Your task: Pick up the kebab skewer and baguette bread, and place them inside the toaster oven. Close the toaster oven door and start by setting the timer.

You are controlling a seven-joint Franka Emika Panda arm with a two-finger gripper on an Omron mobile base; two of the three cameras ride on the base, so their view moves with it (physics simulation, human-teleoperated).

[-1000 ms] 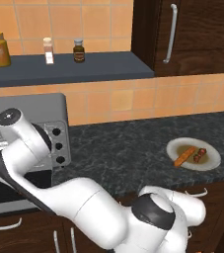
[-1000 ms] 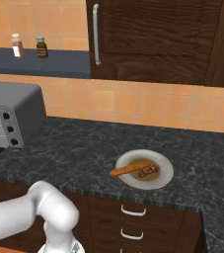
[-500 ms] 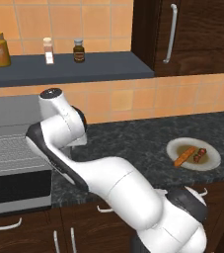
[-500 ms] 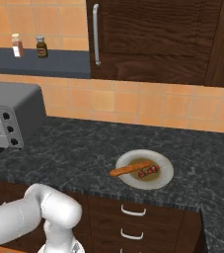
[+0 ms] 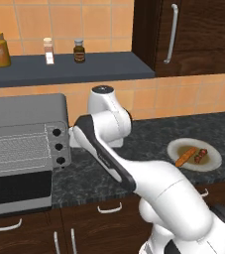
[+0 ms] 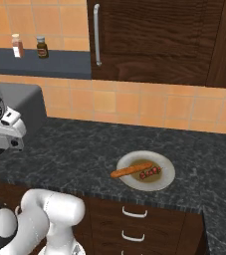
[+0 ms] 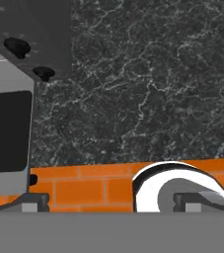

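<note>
While skewer [image 6: 150, 173] and baguette [image 6: 131, 171] wait on plate [image 6: 167, 166], right counter [image 6: 84, 154], oven [image 5: 25, 144] door [image 5: 17, 191] hangs open for loading; jaws' state unclear.

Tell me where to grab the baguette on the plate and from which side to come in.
Grip the baguette bread at its bare left half, coming straight down with the jaws across its narrow width. It lies flat on the plate, and the kebab skewer sits close by its right end, so the left half looks the safer spot.
</note>
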